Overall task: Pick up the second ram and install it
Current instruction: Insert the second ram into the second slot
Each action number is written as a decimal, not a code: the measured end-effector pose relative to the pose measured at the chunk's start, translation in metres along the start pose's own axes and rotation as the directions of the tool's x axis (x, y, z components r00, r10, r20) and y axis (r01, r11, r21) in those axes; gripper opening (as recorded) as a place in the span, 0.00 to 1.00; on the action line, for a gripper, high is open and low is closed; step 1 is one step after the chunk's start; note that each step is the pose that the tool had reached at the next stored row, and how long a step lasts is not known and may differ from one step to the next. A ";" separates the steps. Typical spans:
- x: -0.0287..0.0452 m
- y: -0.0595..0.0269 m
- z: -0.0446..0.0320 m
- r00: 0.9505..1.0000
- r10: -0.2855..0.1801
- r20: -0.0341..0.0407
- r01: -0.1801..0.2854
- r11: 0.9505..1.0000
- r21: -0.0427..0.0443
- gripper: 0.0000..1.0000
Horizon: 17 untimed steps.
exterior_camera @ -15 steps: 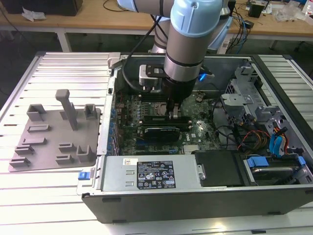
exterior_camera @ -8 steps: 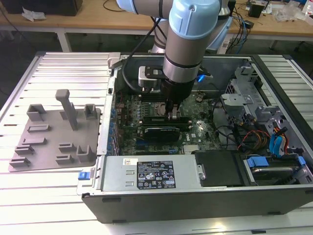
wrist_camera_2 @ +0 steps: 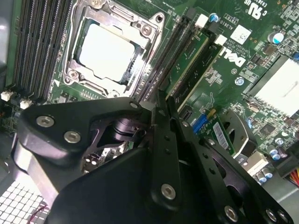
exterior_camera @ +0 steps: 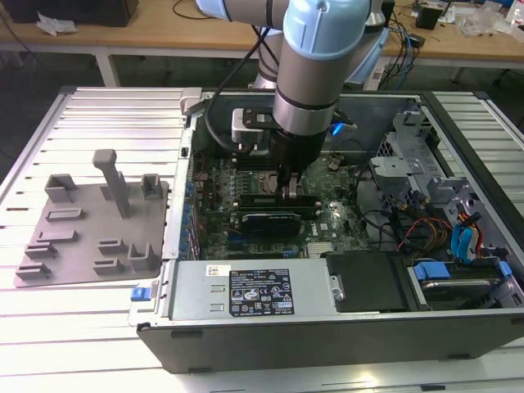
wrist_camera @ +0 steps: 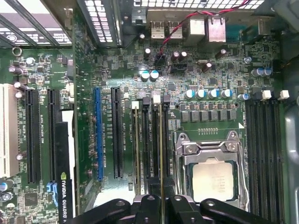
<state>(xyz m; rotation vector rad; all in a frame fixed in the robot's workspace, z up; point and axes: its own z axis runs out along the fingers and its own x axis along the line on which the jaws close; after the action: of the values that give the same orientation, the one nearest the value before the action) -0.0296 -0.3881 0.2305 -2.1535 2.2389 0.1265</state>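
The second ram shows edge-on as a thin line along a black motherboard slot beside the processor socket, running from a white latch to my fingers. My gripper is shut on it, its black fingers pressed against both sides. In the exterior view the gripper reaches straight down into the open computer case, low over the motherboard. In the second wrist view the gripper meets over the slots. Whether the stick is fully seated is hidden by the fingers.
Another green stick sits two slots over. The silver processor lies close by. A graphics card, power supply and drive cage with cables crowd the case. A grey fixture lies on the exterior view's left.
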 end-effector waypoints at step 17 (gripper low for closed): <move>-0.0033 -0.0024 0.0058 1.000 -0.016 -0.009 0.016 1.000 -0.004 0.11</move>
<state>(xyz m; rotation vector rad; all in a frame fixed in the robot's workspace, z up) -0.0272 -0.3845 0.2249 -2.1775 2.2281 0.1204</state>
